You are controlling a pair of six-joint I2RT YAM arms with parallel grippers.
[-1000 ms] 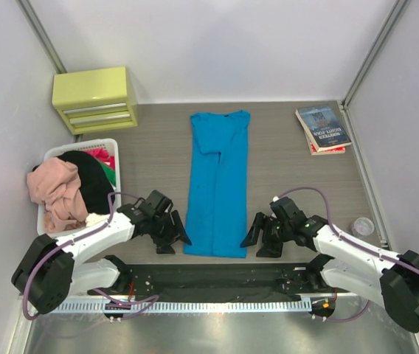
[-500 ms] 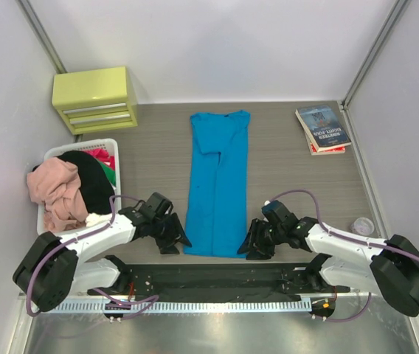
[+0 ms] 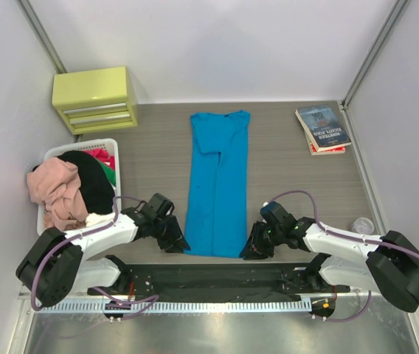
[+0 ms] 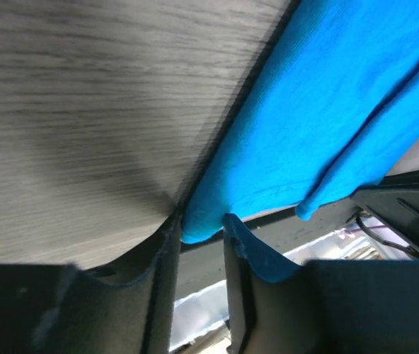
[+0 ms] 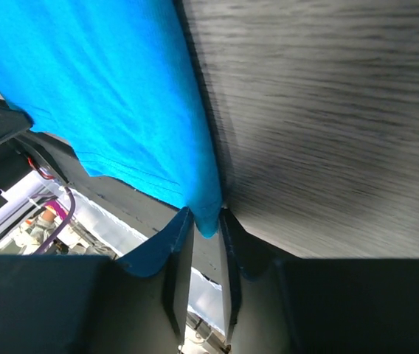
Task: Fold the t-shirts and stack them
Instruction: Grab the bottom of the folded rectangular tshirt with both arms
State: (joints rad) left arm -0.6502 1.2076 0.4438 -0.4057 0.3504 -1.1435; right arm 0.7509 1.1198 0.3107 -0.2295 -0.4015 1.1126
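A bright turquoise-blue cloth t-shirt (image 3: 217,184) lies folded into a long narrow strip down the middle of the grey wood-grain tabletop (image 3: 291,177). Its collar end points away from the arms and its hem lies at the near edge. The left end effector (image 3: 178,243) sits low at the hem's left corner. In the left wrist view that corner fills the narrow gap between its two dark fingers (image 4: 164,251), so it is clamped on the cloth. The right end effector (image 3: 250,251) is at the hem's right corner and is likewise pinched together on the tip of the fabric. Both arms reach inward from either side of the strip. At the left edge stands a white plastic laundry basket (image 3: 110,147) heaped with a pink cloth shirt (image 3: 56,190), a black cloth shirt (image 3: 91,181) and glimpses of red and green cloth. Behind the basket, in the far left corner, is a yellow-green drawer cabinet (image 3: 95,98). A small stack of books, a dark-blue one on top of a red one, rests at the far right, well apart from the shirt.
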